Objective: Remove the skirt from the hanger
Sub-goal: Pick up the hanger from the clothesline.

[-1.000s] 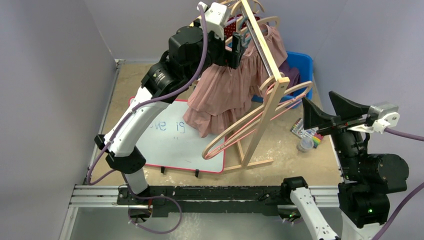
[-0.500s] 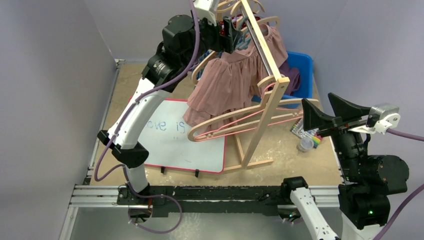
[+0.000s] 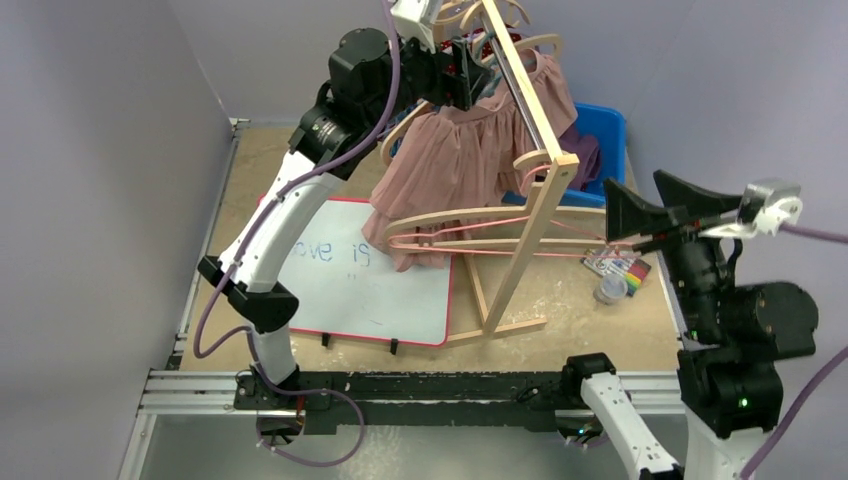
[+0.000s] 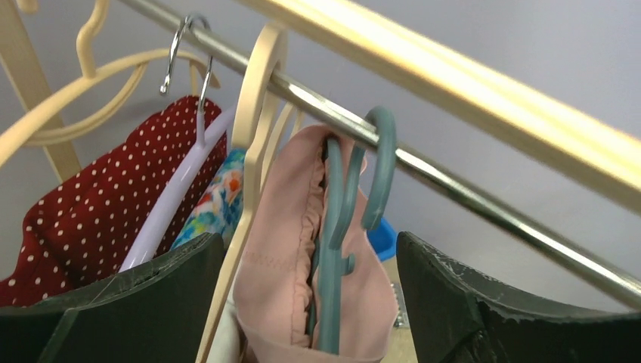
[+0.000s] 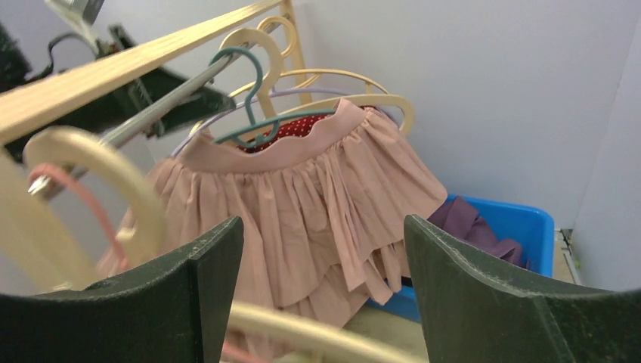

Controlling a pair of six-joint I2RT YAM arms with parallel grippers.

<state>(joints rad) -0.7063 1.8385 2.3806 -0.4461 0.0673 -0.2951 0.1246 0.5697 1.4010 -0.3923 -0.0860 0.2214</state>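
The pink ruffled skirt point(image 3: 455, 170) hangs on a teal hanger point(image 4: 332, 249) hooked over the metal rail point(image 4: 453, 189) of the wooden rack point(image 3: 530, 190). My left gripper point(image 3: 470, 78) is up at the rail. In the left wrist view it point(image 4: 310, 302) is open, with its jaws on either side of the skirt's waistband point(image 4: 276, 249) and the hanger neck, not touching them. My right gripper point(image 3: 640, 215) is open and empty to the right of the rack. In the right wrist view it point(image 5: 321, 295) faces the skirt point(image 5: 317, 197) and the hanger point(image 5: 253, 98) from a distance.
Empty wooden hangers point(image 3: 480, 225) swing at the rack's near end, between my right gripper and the skirt. A red dotted garment point(image 4: 83, 189) and other hangers share the rail. A blue bin point(image 3: 600, 130) holds purple cloth. A whiteboard point(image 3: 350, 290) lies on the table, with small items point(image 3: 615, 270) at the right.
My left gripper shifted at the rail and closed in around the teal hanger's neck. The loose wooden hangers swung up to nearly level. The right gripper tilted slightly.
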